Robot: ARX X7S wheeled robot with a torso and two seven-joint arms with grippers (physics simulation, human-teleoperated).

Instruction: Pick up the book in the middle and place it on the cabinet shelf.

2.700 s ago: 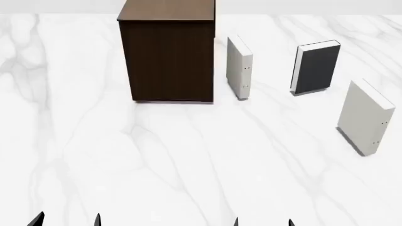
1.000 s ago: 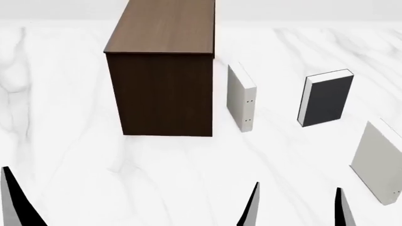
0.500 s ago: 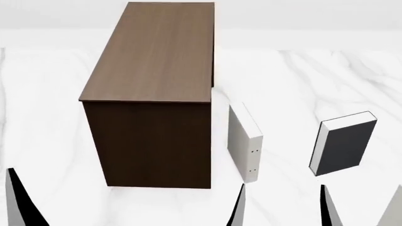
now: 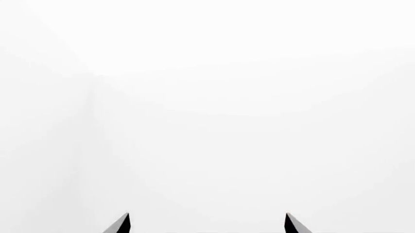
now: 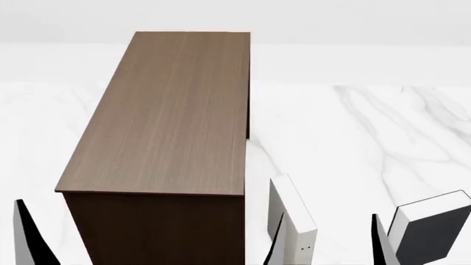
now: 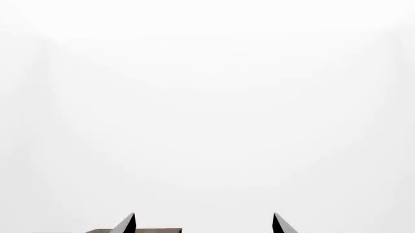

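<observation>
The right claw [image 5: 329, 240] stands wide open and holds nothing; in the head view only its two dark fingertips [image 5: 277, 243] rise from the bottom edge, one in front of the pale book [image 5: 293, 223] and the other at the dark grey book's left edge. The left claw [image 4: 206, 223] is likewise spread apart and empty in its wrist view, where two dark tips frame plain white; in the head view just one of its tips shows, beside the cabinet shelf's near corner. The cabinet shelf [image 5: 173, 116] fills the left half of the head view, its flat lighter-brown top running away from the robot and its dark front face cut off below. The pale book stands upright on the white marble table [image 5: 383, 138] just off the cabinet shelf's near right corner, apart from it, with small dots on its spine. The dark grey book stands upright and slightly tilted well to the right of the cabinet shelf, beyond the pale book, with its lower part and right edge cut off by the frame. The right wrist view shows a sliver of brown between its tips, too little to identify. Compared with half a second ago, the cabinet shelf's top takes up more of the view, both books sit lower, and the second pale book has left the frame.
</observation>
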